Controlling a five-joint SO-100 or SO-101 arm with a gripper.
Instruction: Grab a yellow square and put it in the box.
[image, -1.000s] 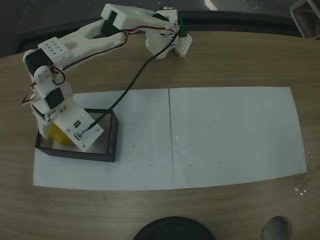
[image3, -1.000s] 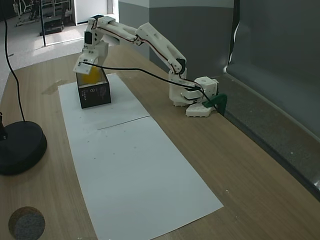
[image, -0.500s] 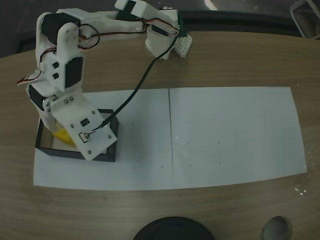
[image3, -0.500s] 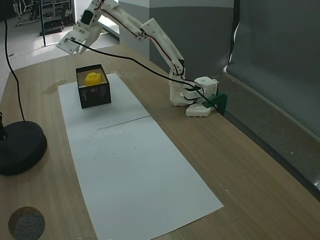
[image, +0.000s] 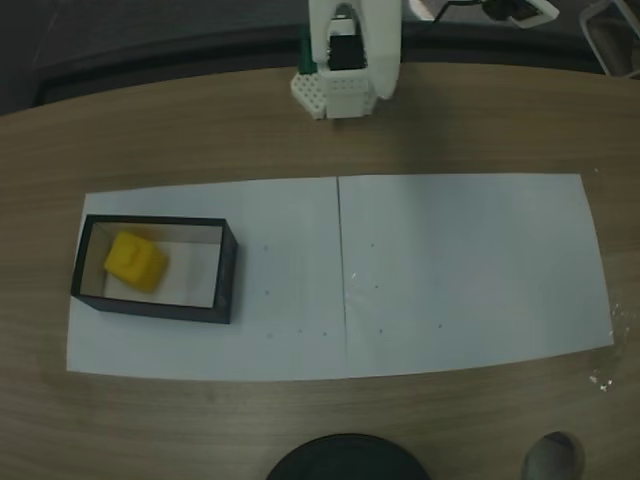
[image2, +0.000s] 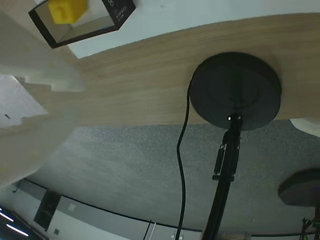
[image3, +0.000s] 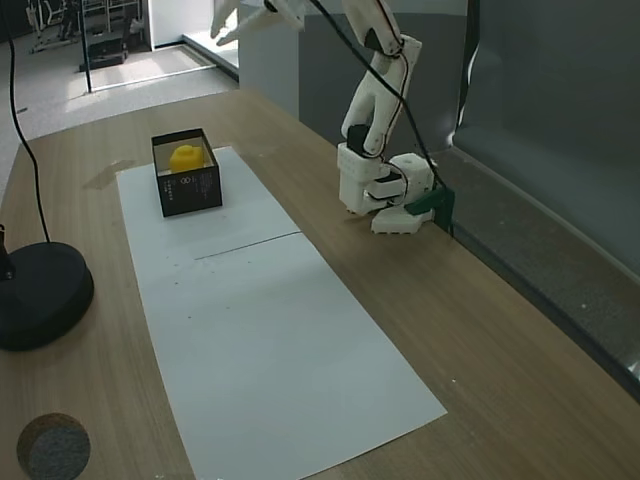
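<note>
The yellow square (image: 136, 262) is seen lying inside the box (image: 226, 268), toward its left end in a fixed view, free of any hold, so the drop can be judged done. The box is set on the white paper (image: 460, 270) spread over the counter (image: 320, 420), well apart from the arm's base (image3: 385, 190). The arm (image3: 375, 75) is raised high and folded back over that base, presumably to clear the box. The gripper (image3: 228, 20) is glimpsed at the frame's top; whether the jaws are apart cannot be told.
</note>
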